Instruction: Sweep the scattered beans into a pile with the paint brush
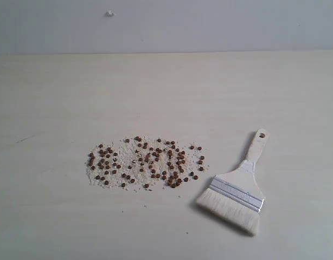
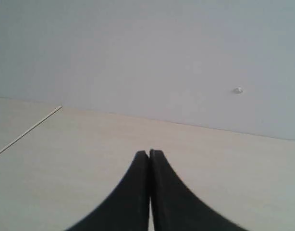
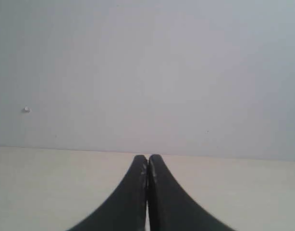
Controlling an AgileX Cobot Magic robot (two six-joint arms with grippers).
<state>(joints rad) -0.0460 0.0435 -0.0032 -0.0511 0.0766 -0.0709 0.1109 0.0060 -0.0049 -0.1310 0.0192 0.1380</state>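
The beans (image 1: 146, 162) lie scattered in a wide flat patch on the pale table, tiny reddish-brown pellets mixed with fine white grains. Just to their right lies the paint brush (image 1: 238, 189), flat on the table, its cream bristles toward the near edge and its wooden handle with a hole pointing away. Neither arm shows in the exterior view. My left gripper (image 2: 149, 153) is shut with nothing between its black fingers, over bare table. My right gripper (image 3: 148, 157) is likewise shut and holds nothing. Neither wrist view shows the beans or the brush.
A grey wall (image 1: 166, 24) rises behind the table (image 1: 166, 92), with a small white knob (image 1: 109, 13) on it. A thin seam line (image 2: 27, 131) crosses the table surface in the left wrist view.
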